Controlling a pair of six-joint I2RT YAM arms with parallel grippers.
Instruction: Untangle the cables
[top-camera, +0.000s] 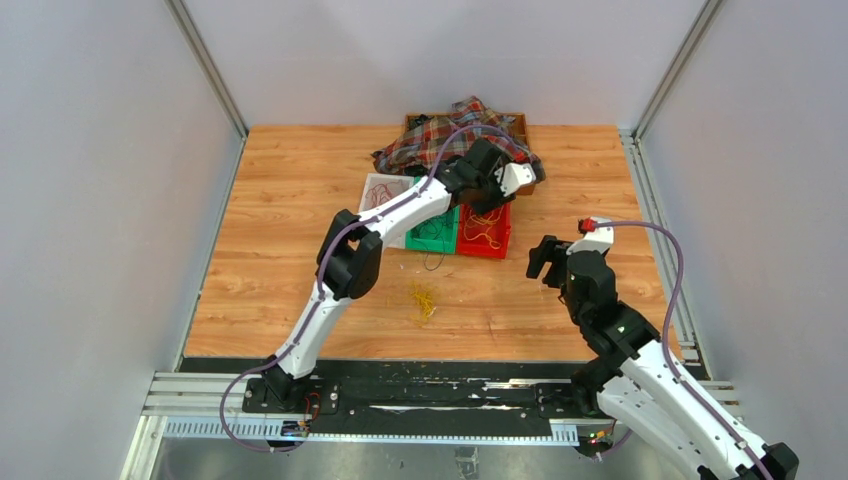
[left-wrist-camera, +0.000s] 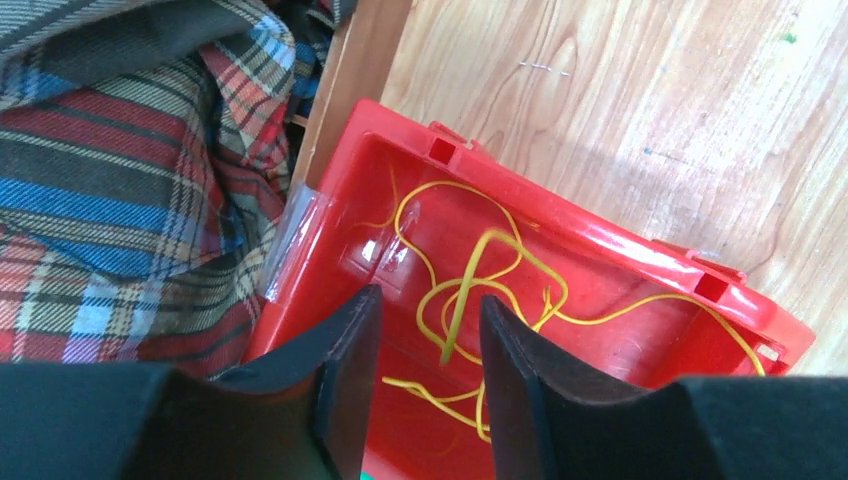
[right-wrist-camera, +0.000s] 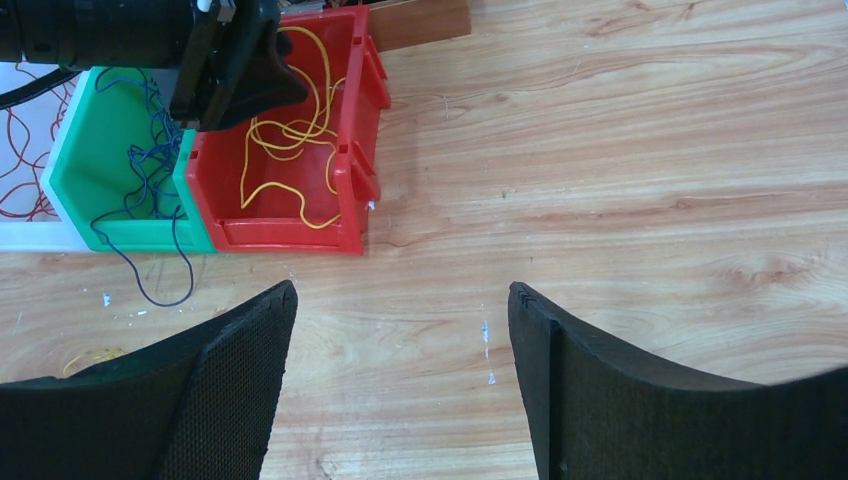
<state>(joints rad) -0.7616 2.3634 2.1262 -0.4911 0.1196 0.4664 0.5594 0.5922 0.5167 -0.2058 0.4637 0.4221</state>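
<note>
My left gripper (left-wrist-camera: 428, 300) hangs open over the red bin (left-wrist-camera: 640, 262). Loose yellow cables (left-wrist-camera: 500, 245) lie in that bin, and one yellow end rises between the fingers without touching either. A green bin (right-wrist-camera: 75, 175) holds dark cables (right-wrist-camera: 140, 165), one strand trailing onto the table. Red cables (right-wrist-camera: 15, 160) lie in the white bin (top-camera: 378, 192). A small yellow bundle (top-camera: 424, 300) rests on the table near the front. My right gripper (right-wrist-camera: 400, 290) is open and empty above bare wood, to the right of the bins.
A plaid cloth (top-camera: 450, 140) is heaped over a wooden box (left-wrist-camera: 345, 90) right behind the bins. Grey walls and metal rails close in the wooden table (top-camera: 280, 260) on both sides.
</note>
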